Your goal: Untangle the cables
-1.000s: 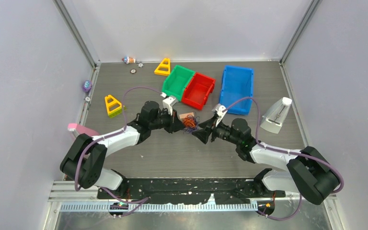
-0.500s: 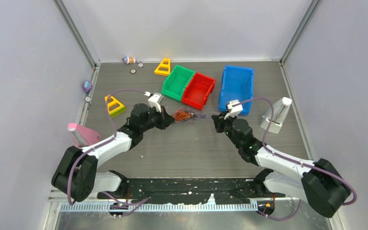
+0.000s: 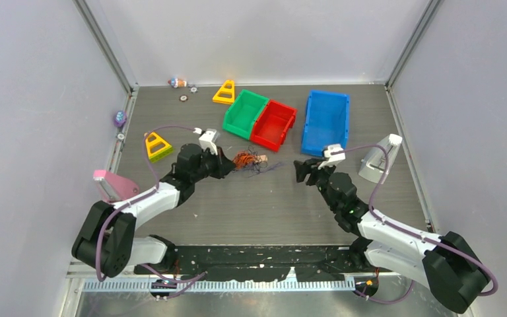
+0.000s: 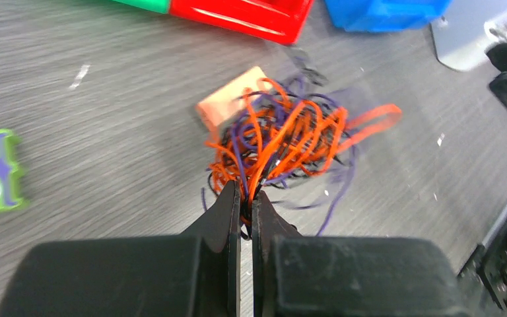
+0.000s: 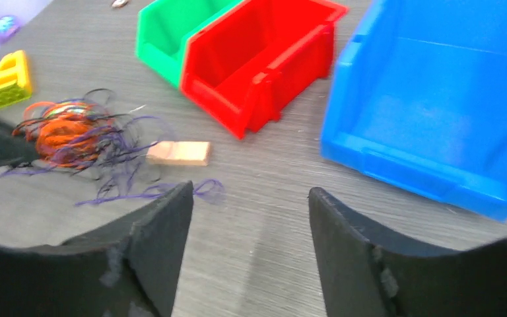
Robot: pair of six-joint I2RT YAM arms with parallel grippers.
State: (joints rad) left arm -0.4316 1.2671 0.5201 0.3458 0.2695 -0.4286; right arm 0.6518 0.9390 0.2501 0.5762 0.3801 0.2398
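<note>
Right fingers have backed away from cables pinched between left fingers.

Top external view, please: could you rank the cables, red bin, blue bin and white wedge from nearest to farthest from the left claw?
1. cables, pinched at the tips of the left claw.
2. red bin, behind it, slightly right.
3. blue bin, farther right.
4. white wedge, far right.
</note>
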